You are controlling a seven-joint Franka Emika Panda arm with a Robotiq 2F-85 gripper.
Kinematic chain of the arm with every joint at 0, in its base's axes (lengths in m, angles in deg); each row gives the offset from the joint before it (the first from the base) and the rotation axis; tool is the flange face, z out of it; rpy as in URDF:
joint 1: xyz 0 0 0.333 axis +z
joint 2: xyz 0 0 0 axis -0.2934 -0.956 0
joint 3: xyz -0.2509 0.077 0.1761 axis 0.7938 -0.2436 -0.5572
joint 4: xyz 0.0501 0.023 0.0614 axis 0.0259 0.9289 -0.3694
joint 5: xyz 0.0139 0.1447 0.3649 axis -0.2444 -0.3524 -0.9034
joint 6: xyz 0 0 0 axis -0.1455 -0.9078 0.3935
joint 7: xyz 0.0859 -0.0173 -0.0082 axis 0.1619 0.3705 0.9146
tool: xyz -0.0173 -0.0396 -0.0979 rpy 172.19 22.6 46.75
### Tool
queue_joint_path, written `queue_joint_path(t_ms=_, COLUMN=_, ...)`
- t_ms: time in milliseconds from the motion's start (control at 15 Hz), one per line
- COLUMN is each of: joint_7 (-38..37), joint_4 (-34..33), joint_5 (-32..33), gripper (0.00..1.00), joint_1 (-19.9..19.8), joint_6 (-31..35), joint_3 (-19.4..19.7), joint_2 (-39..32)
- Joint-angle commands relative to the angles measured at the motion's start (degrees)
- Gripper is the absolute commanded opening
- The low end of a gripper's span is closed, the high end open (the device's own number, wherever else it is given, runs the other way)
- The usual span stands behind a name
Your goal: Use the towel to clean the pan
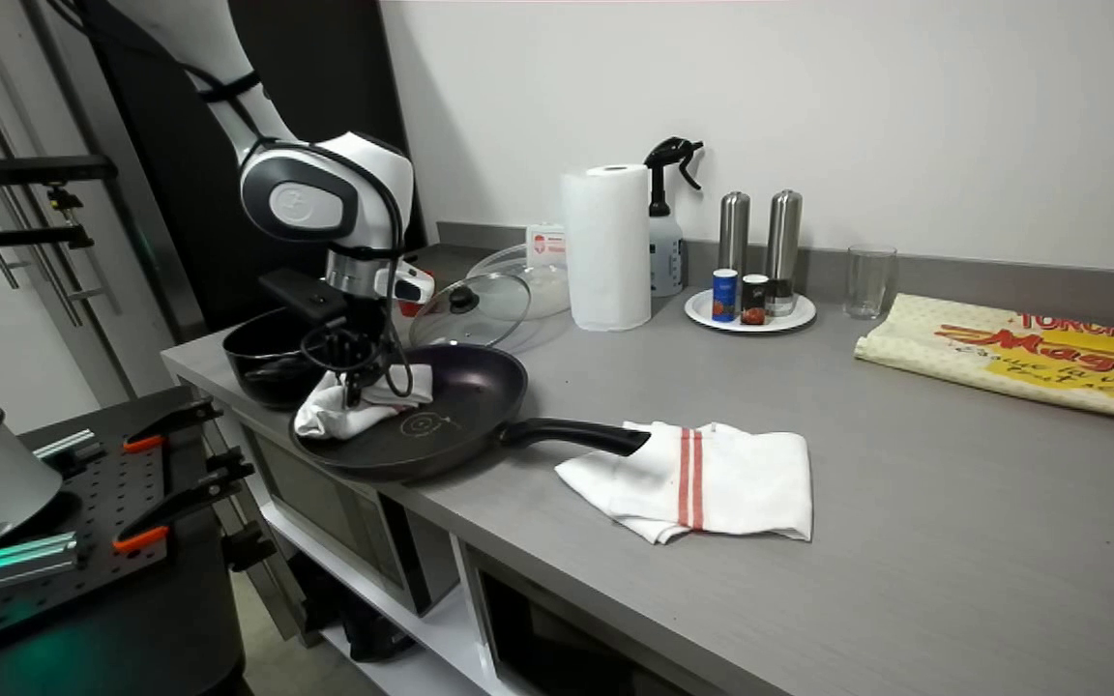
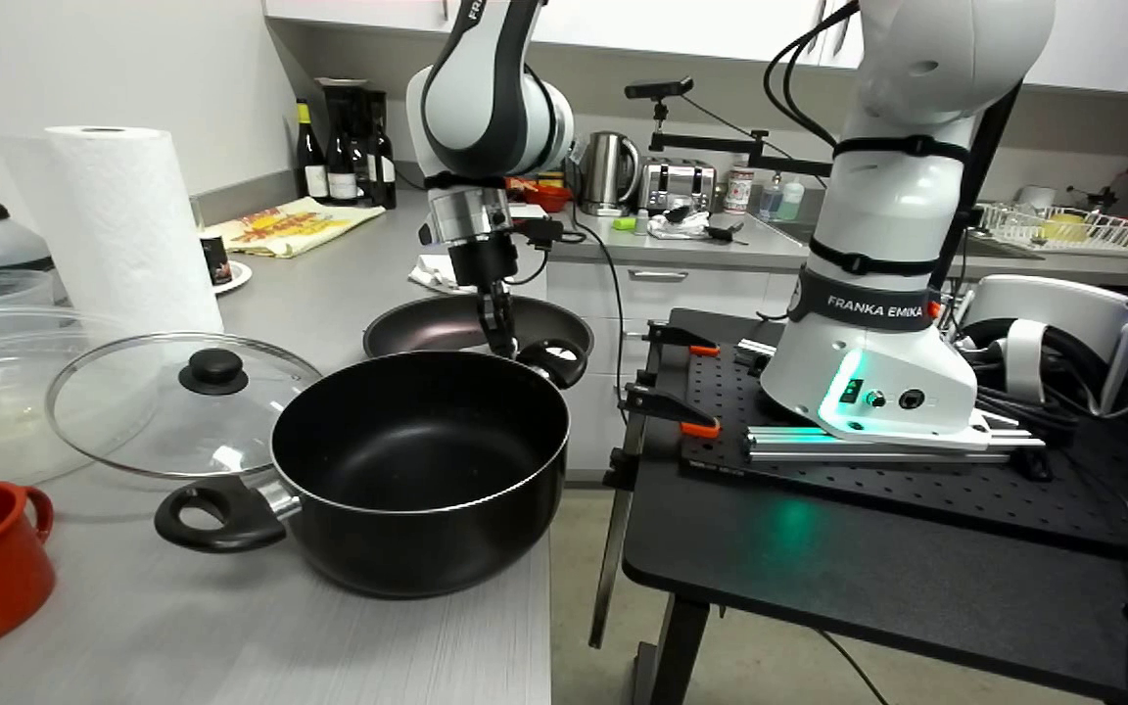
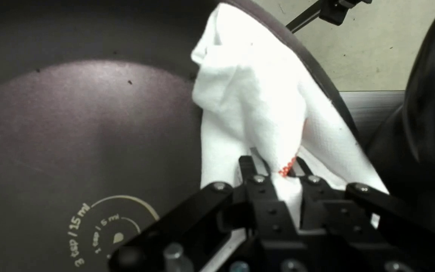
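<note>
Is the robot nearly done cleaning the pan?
Probably not yet. Done: a white towel is already in the pan. In hand: the pincer grips a fold of it; I can't tell whether it's rubbing. Left: little dark specks show on the pan's bare surface in the wrist view, so more wiping seems needed.

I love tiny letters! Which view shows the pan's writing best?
The wrist view, close enough to read "15 ml" in the writing. In an exterior view it's a pale, unreadable mark; in an exterior view with the pot in front of the pan, it doesn't show.
</note>
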State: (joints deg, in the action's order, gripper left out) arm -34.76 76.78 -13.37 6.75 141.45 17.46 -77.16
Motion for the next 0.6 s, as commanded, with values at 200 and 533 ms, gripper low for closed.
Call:
queue_joint_path(t_ms=200, joint_7=1.16, joint_4=-3.78, joint_5=-1.31, gripper=0.03, joint_1=0.94, joint_6=-2.74, joint_3=-0.07, joint_2=-1.67)
queue_joint_path(t_ms=533, joint_7=0.74, joint_4=-6.40, joint_5=-1.37, gripper=0.03, joint_1=0.95, joint_6=-2.89, joint_3=-0.03, joint_2=-3.44)
